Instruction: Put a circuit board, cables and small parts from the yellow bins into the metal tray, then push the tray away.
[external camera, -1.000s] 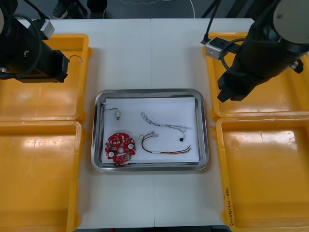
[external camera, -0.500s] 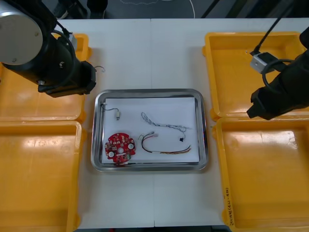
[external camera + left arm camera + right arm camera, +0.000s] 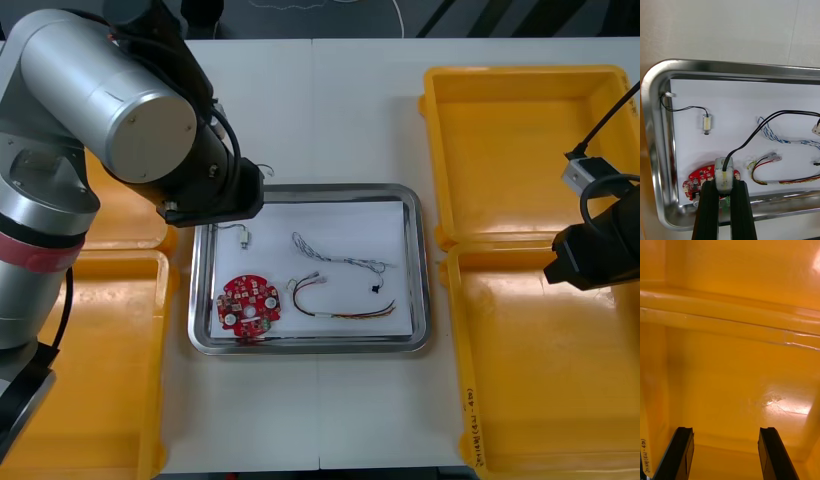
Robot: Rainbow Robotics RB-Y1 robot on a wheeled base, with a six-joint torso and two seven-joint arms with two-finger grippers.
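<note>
Light table [image 3: 330, 110], dark floor past its far edge. Yellow bins [image 3: 80, 380] run down both sides, with the metal tray [image 3: 424, 262] between them, white inside. Left gripper [image 3: 724, 189] is up over the tray's left end, pinching a small metal part [image 3: 724, 176] that has a black cable [image 3: 769, 118] trailing off it. Right gripper [image 3: 726, 450] hangs about where the two right-hand bins meet, fingers spread and holding nothing. Lying in the tray: red circuit board [image 3: 247, 303], blue and white cable [image 3: 340, 260], red and yellow cable [image 3: 340, 312], second small part [image 3: 243, 236].
</note>
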